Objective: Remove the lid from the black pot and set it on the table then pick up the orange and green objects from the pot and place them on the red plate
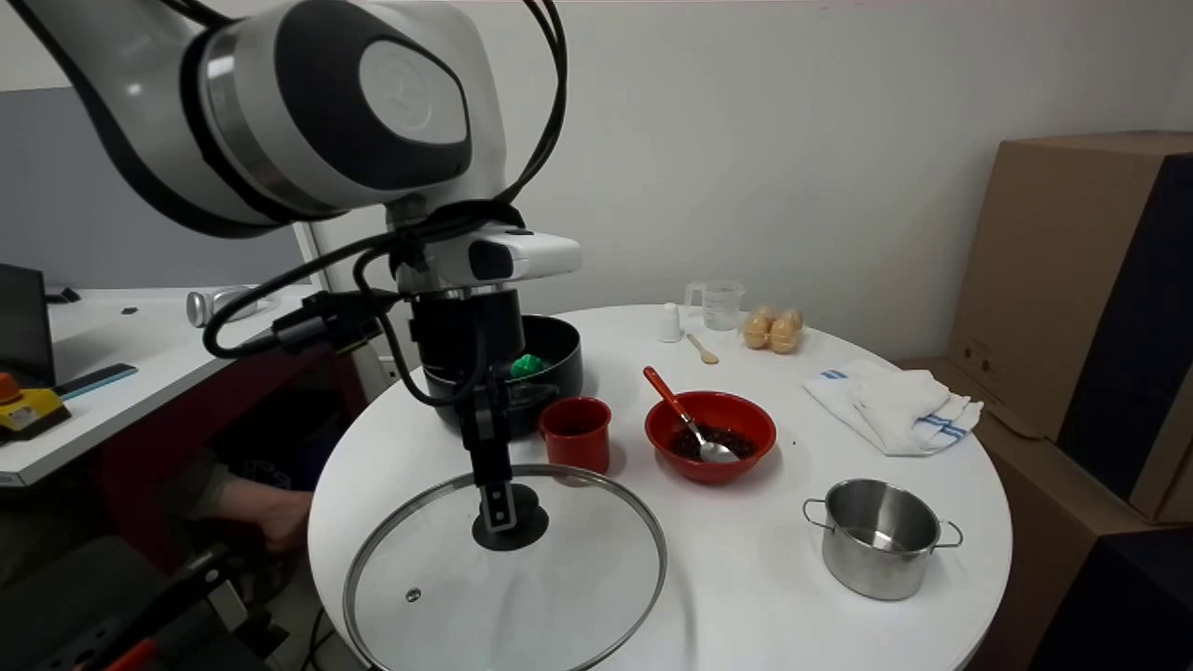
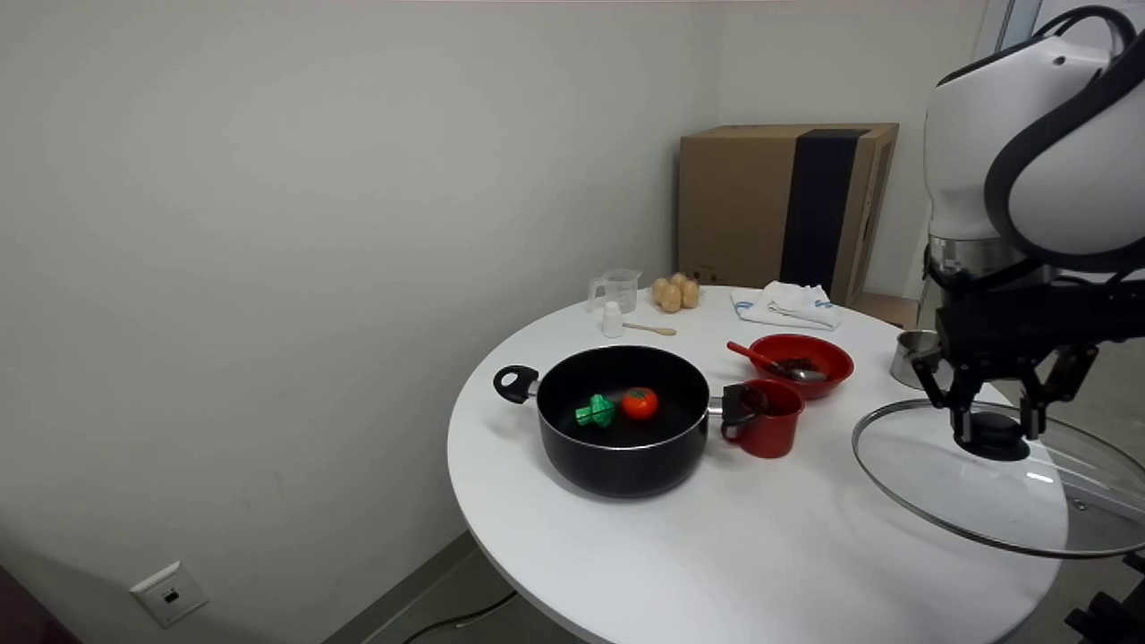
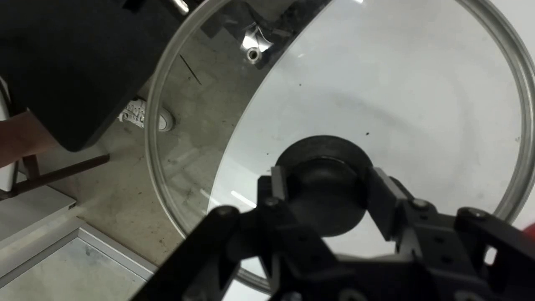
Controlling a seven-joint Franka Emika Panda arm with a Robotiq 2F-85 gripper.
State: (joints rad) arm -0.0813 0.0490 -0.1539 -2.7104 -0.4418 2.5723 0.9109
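Clearly, the jaws grip the black knob of the glass lid, one to each side of it in the wrist view. The lid is held out over the counter, and part of it reaches past the edge, where the floor shows through the glass. Well apart from it, the black pot stands open, one of its handles pointing towards a red cup just beside it; whether those two touch I cannot tell. Inside the pot sit a green piece and an orange-red piece (round, with a bit of green on top, much like a tomato), just beside each other.

The red dish rests between that cup and a folded white cloth with blue stripes; it holds dark red bits, and a red-handled spoon leans on its rim. A small steel pot stands on the dish's far side from the black pot. Farther back, towards the wall, are a clear measuring jug, a small white bottle, a wooden spoon and some tan, egg-shaped things.
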